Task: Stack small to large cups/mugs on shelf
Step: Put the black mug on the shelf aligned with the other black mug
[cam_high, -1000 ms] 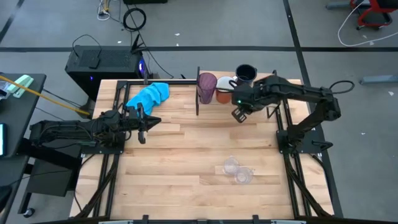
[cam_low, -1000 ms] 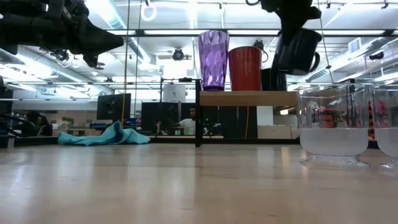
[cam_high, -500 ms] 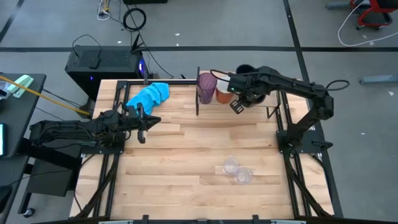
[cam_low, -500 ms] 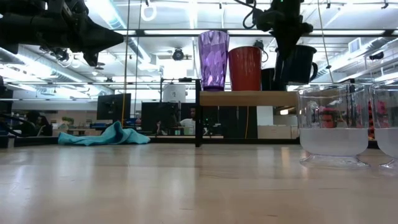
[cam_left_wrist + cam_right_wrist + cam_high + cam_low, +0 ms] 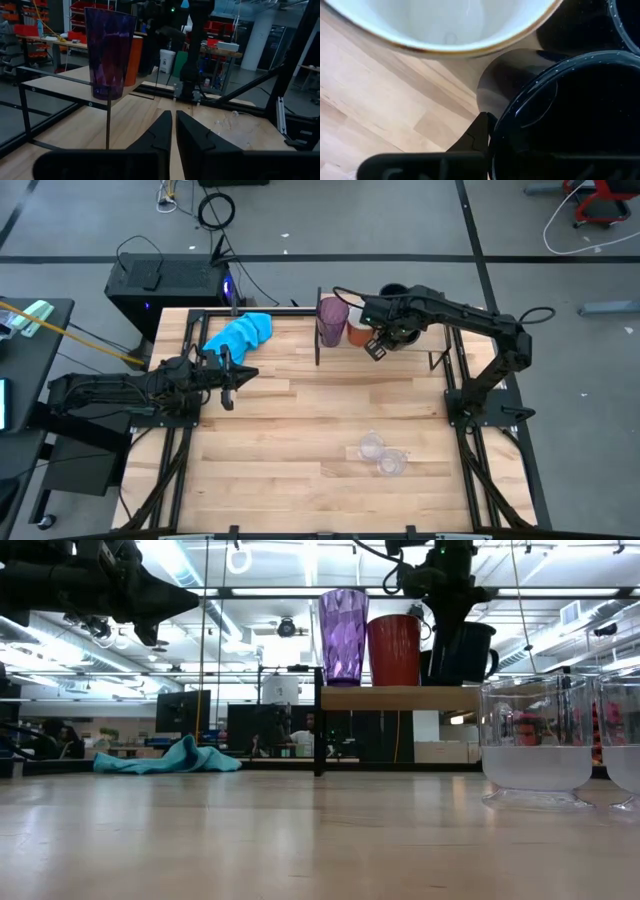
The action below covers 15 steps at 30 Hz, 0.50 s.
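Placing a navy mug (image 5: 462, 652) on the shelf (image 5: 400, 697), beside the orange mug (image 5: 394, 650).
Right gripper (image 5: 378, 343) is clamped on the mug's rim (left gripper (image 5: 171, 131) idles, fingers almost together, holding nothing); next, I judge: lower, release.

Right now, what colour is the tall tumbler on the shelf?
Translucent purple: the tumbler shows best in the low view, beside the orange mug.

No text, label, brand or number can be read on anything here.
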### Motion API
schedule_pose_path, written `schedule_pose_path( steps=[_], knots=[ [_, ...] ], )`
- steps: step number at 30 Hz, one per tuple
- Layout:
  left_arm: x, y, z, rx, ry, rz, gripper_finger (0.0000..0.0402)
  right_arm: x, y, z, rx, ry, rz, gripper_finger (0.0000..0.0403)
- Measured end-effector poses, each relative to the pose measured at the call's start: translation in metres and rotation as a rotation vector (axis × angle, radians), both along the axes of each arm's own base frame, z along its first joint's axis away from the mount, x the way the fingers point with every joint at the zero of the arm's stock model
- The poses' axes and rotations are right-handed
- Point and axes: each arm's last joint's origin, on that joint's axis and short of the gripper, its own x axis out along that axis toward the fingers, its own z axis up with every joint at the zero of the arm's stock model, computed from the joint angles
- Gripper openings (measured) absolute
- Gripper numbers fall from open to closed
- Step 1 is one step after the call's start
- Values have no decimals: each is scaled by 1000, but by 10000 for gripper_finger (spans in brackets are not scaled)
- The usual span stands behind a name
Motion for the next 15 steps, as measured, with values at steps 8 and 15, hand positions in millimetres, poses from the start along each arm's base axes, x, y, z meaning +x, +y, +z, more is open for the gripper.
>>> schedule_pose_path(
  steps=[8, 15],
  knots=[
    [0, 0, 0, -7, -1, 0, 32, 2, 0, 0, -6, -13, 16, 22],
    [0, 0, 0, -7, -2, 0, 39, 2, 0, 0, -6, -13, 16, 30]
  ],
)
